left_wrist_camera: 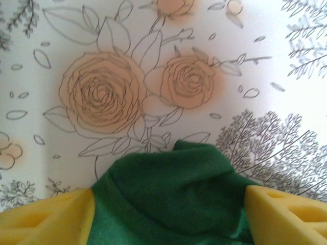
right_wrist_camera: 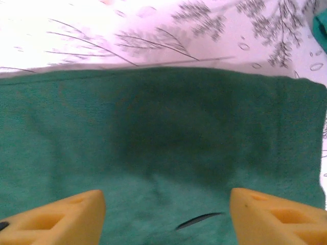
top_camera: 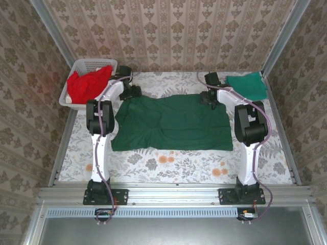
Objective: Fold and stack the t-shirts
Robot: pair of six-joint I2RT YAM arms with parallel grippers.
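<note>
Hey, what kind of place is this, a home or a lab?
Likely a robot test booth dressed to look homely: wallpapered panels held in a metal frame, a left arm and right arm bolted to a floral-clothed table, a dark green t-shirt spread between them.

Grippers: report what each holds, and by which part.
Nothing is held. Left gripper and right gripper both stand open over the dark green t-shirt.
</note>
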